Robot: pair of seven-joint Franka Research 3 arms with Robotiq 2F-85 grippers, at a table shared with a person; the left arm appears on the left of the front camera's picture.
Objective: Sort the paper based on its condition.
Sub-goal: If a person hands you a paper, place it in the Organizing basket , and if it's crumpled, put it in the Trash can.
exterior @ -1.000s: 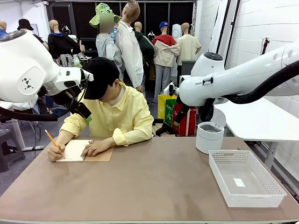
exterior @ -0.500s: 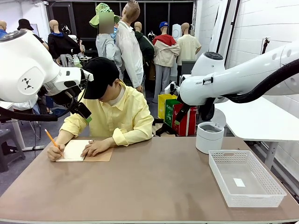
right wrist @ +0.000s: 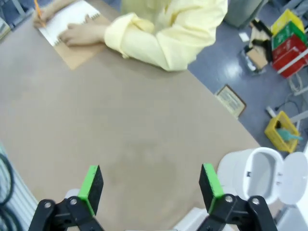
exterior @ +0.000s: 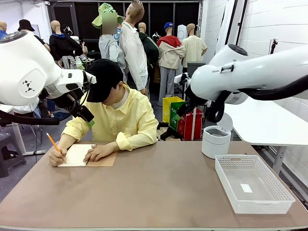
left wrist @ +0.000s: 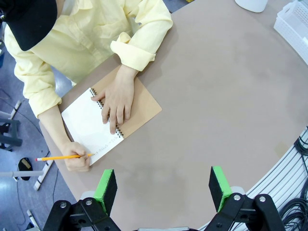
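Hovering over the bench (exterior: 159, 192): L jaws and R jaws both wide apart, nothing held. The paper so far is the white page (left wrist: 86, 127) bound in the notebook (exterior: 101, 160), under person's hand (left wrist: 115, 103), pencil (left wrist: 62, 157) on it. Step, I reckon: pre-sort. Next needs a loose sheet, then smooth vs creased call. Front view adds basket (exterior: 262, 205) far right of notebook; R wrist view looks into open bin (right wrist: 260, 173).

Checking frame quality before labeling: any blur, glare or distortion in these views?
Front view: sharp, evenly lit, table without glare. Left wrist view: crisp, table edge bowed by the wide lens. Right wrist view: soft all over, glare patches on the floor.
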